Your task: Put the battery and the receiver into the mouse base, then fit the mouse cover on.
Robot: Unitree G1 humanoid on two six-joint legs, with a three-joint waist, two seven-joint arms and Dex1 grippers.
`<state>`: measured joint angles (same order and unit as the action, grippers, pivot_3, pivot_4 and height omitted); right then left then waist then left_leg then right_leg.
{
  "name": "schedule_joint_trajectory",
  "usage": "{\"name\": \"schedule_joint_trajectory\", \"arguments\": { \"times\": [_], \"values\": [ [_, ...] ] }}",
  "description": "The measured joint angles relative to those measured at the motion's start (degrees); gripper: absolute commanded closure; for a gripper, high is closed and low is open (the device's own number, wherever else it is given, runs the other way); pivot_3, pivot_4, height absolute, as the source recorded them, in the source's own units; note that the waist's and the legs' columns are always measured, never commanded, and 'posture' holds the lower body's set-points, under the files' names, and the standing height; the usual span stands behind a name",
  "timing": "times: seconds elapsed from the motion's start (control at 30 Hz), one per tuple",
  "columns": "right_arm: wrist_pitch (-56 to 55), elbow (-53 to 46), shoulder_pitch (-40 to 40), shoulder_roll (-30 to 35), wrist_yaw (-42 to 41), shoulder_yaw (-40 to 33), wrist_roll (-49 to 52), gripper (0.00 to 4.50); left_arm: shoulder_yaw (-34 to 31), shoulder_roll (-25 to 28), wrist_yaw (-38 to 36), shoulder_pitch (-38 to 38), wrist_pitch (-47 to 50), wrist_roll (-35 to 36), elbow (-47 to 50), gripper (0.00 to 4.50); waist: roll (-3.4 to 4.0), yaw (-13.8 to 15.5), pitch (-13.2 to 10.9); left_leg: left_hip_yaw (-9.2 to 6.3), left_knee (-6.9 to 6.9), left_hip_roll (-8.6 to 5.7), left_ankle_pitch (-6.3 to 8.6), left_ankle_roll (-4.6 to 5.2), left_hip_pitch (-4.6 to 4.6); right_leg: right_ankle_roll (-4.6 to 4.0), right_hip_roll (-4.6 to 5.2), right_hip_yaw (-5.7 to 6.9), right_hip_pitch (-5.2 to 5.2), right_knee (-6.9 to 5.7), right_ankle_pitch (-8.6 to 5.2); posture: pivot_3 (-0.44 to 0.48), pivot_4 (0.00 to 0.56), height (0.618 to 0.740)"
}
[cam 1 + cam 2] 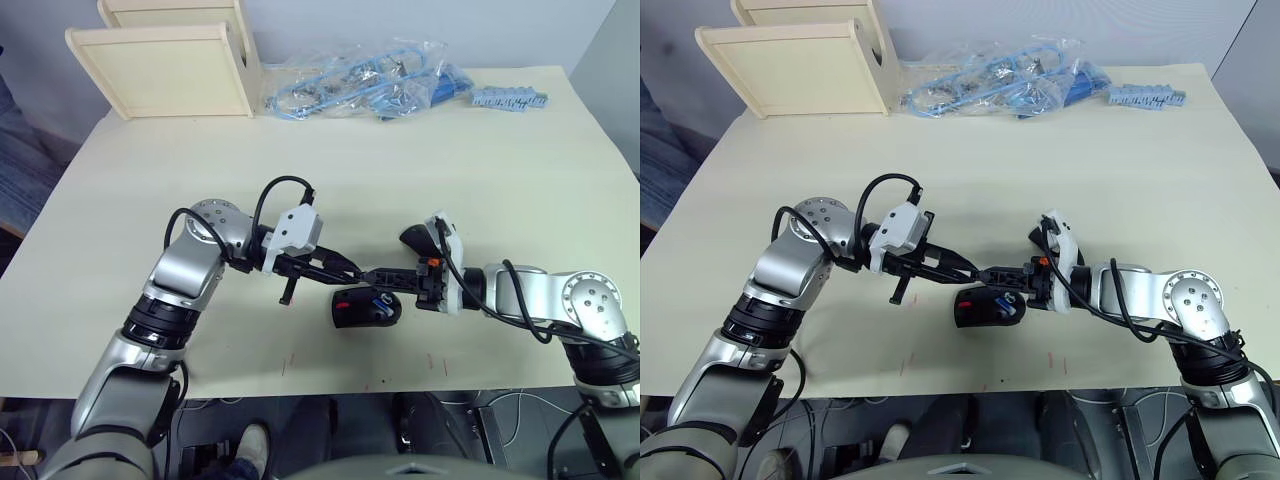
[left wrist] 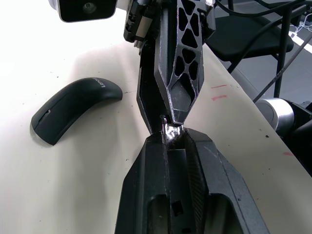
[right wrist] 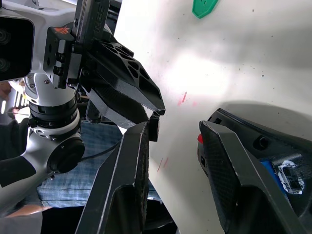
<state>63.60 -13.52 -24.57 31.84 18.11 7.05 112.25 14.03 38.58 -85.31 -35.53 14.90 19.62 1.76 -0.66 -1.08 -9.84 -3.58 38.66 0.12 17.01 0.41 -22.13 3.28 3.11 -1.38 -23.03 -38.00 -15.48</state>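
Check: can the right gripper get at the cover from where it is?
Probably yes. The cover lies bare on the table just behind the right gripper, nothing on it; the left gripper meets the right one over the base.

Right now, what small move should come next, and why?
Probably close the right tool on the small shiny piece, likely the receiver, pinched in the left tool: the right tool stands open around that tip, beside the base.

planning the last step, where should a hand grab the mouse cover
Across its narrow width, one finger on each long edge, coming from above. The mouse cover lies dome-up and free on the table, so its long sides look easiest to pinch.
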Motion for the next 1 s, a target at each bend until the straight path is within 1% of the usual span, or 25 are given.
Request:
{"name": "schedule_joint_trajectory", "arguments": {
  "times": [0.1, 0.2, 0.23, 0.27, 1.0],
  "values": [
    [0.02, 0.0, 0.0, 0.0, 0.0, 0.0, 0.0, 2.83, 0.02, 0.0, 0.0, 0.0, 0.0, 0.0, 0.0, 4.5, 0.0, 0.0, 0.0, 0.0, 0.0, 0.0, 0.0, 0.0, 0.0, 0.0, 0.0, 0.0, 0.0, 0.0, 0.0, 0.0, 0.15, 0.74],
    [0.04, -0.01, 0.0, 0.0, -0.07, 0.02, 0.13, 3.58, 0.07, 0.0, 0.0, 0.01, 0.0, 0.0, 0.0, 4.5, 0.0, 0.0, 0.0, 0.0, 0.0, 0.0, 0.0, 0.0, 0.0, 0.0, 0.0, 0.0, 0.0, 0.0, 0.0, 0.0, 0.15, 0.74],
    [0.07, -0.15, 0.0, 0.0, -0.21, 0.13, 0.57, 4.08, 0.18, 0.0, 0.0, 0.06, 0.0, -0.13, 0.0, 4.5, 0.0, 0.0, 0.0, 0.0, 0.0, 0.0, 0.0, 0.0, 0.0, 0.0, 0.0, 0.0, 0.0, 0.0, 0.0, 0.0, 0.15, 0.74],
    [0.07, -0.22, -0.01, 0.0, -0.28, 0.26, 0.78, 4.47, 0.28, 0.0, 0.0, 0.11, 0.01, -0.23, 0.0, 4.5, 0.0, -0.01, 0.0, 0.0, 0.0, 0.0, 0.0, 0.0, 0.0, 0.0, 0.0, 0.0, 0.0, 0.0, 0.0, 0.0, 0.15, 0.74],
    [0.06, -0.18, 0.21, 0.12, -1.27, 0.6, 0.76, 4.47, 0.62, -0.07, -0.04, 0.25, -0.28, -0.65, 0.0, 4.5, 0.0, -0.02, 0.0, 0.0, 0.01, 0.0, 0.0, 0.0, 0.0, 0.0, 0.0, 0.0, 0.0, -0.01, 0.0, 0.0, 0.15, 0.74]
  ]
}}
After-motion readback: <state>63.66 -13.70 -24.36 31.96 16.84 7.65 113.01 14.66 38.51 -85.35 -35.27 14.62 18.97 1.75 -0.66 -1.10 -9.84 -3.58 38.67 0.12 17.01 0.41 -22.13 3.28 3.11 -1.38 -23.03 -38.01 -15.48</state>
